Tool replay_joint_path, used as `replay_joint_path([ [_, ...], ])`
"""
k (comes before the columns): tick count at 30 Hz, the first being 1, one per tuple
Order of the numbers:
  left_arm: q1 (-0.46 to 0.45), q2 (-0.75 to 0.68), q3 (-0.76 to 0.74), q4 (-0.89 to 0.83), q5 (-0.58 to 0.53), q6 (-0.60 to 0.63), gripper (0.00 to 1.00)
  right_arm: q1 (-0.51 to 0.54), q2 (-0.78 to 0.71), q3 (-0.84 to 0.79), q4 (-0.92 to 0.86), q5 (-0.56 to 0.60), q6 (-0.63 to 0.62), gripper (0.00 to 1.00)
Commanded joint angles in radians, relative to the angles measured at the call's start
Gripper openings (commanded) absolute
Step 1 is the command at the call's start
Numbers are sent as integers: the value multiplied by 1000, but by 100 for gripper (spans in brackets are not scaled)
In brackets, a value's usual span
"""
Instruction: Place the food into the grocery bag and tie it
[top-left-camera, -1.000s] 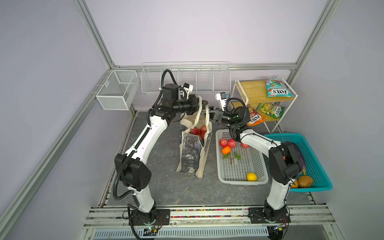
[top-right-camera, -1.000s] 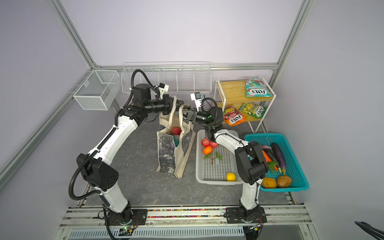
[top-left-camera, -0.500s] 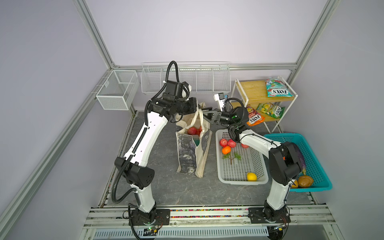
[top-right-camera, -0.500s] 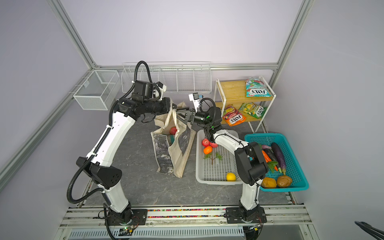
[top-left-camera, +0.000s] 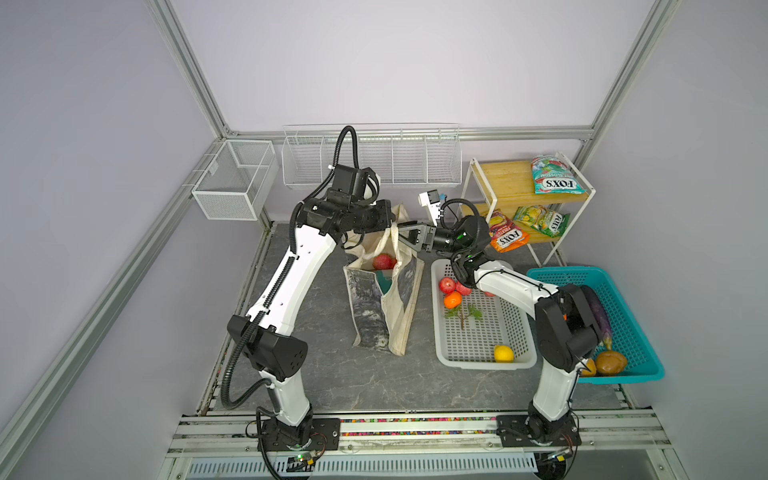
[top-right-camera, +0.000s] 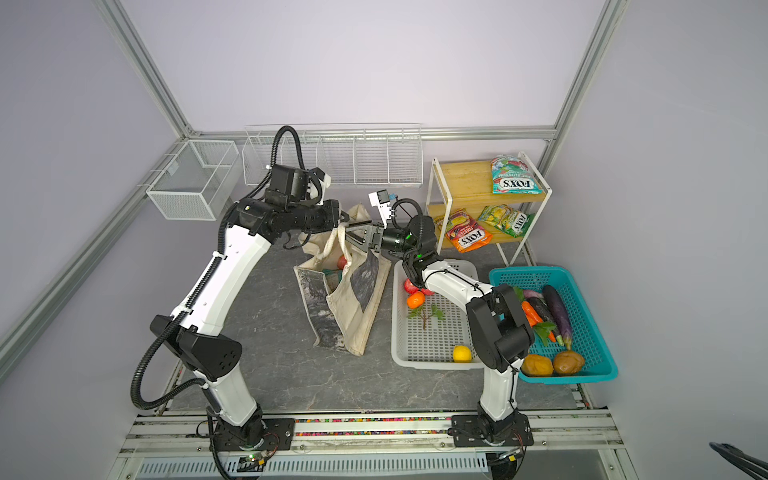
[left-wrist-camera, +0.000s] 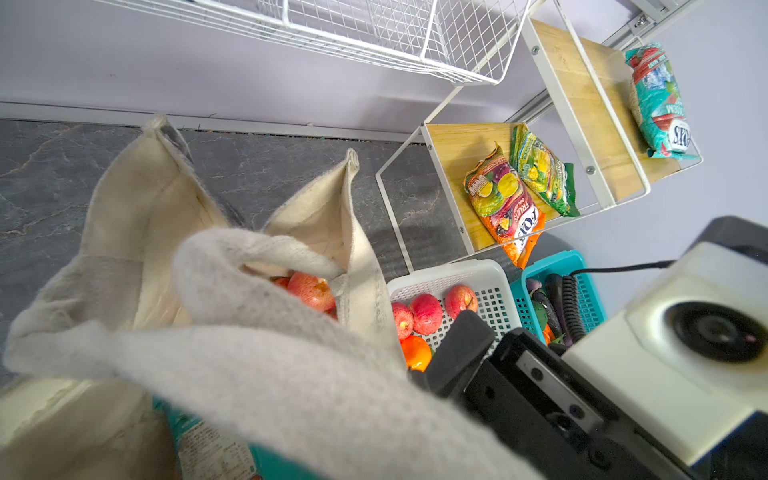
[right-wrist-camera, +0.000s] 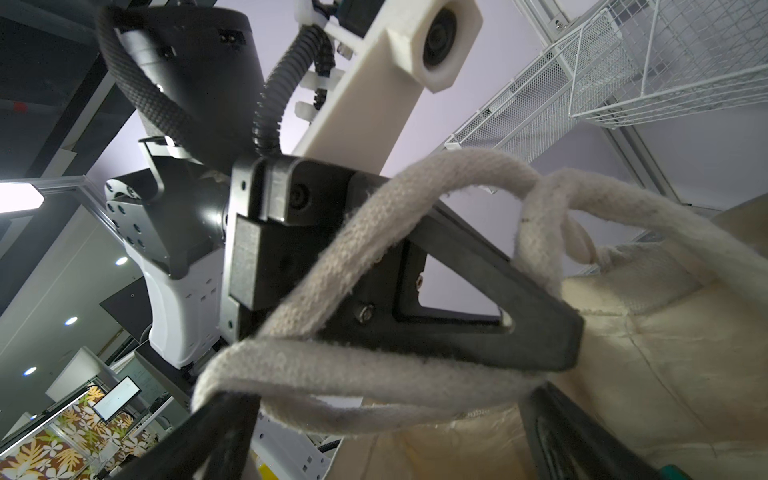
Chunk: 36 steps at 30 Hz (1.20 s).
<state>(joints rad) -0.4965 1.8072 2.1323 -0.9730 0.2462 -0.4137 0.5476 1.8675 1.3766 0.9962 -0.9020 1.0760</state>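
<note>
Looking from both top views, the grocery bag (top-left-camera: 376, 307) stands right under the jaws of both arms, mouth open, red fruits (top-left-camera: 384, 262) inside. The right gripper (top-left-camera: 406, 237) has its jaws spread wide, tip to tip with the left gripper (top-left-camera: 392, 222). One yellow fruit (top-left-camera: 503, 353) lies well in front of them.

From the left wrist, three apples (left-wrist-camera: 426, 313) sit in the white basket (left-wrist-camera: 453, 270) and three packets (left-wrist-camera: 505, 203) on the shelf (left-wrist-camera: 457, 145).

From the right wrist, one handle strap (right-wrist-camera: 332, 374) loops round the pressed-together left jaws. Its lower run lies crosswise between the open right jaws, so the right arm is nearer. A second strap (right-wrist-camera: 644, 216) passes beyond. Whether the left jaws pinch cloth I cannot tell.
</note>
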Motion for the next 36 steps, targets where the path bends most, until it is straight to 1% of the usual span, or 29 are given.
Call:
replay_joint_path([
  [1, 6, 60, -64, -25, -121, 30, 0, 82, -67, 62, 223, -57, -7, 98],
  [4, 7, 44, -94, -7, -117, 30, 0, 93, -58, 66, 209, -67, -15, 94],
  [9, 6, 0, -197, 73, -88, 7, 0, 116, -48, 64, 158, -81, -63, 90],
  [13, 6, -33, -251, 119, -86, -10, 0, 125, -45, 47, 177, -72, -64, 89],
  [18, 10, -61, -301, 168, -94, -29, 0, 132, -29, 52, 226, -20, -44, 93],
  [22, 9, -87, -363, 214, -102, -48, 0, 141, -11, 79, 243, 12, -29, 90],
  [23, 7, -93, -376, 219, -106, -48, 0, 141, -11, 84, 242, 19, -33, 88],
  [26, 9, -104, -401, 226, -114, -47, 0, 143, -14, 88, 212, 21, -57, 76],
  [30, 8, -116, -412, 227, -114, -44, 0, 142, -16, 82, 198, 15, -63, 51],
  [34, 10, -126, -402, 217, -125, -32, 0, 134, -31, 58, 173, 11, -73, 33],
  [36, 9, -132, -395, 207, -128, -25, 0, 124, -49, 39, 148, 14, -93, 21],
])
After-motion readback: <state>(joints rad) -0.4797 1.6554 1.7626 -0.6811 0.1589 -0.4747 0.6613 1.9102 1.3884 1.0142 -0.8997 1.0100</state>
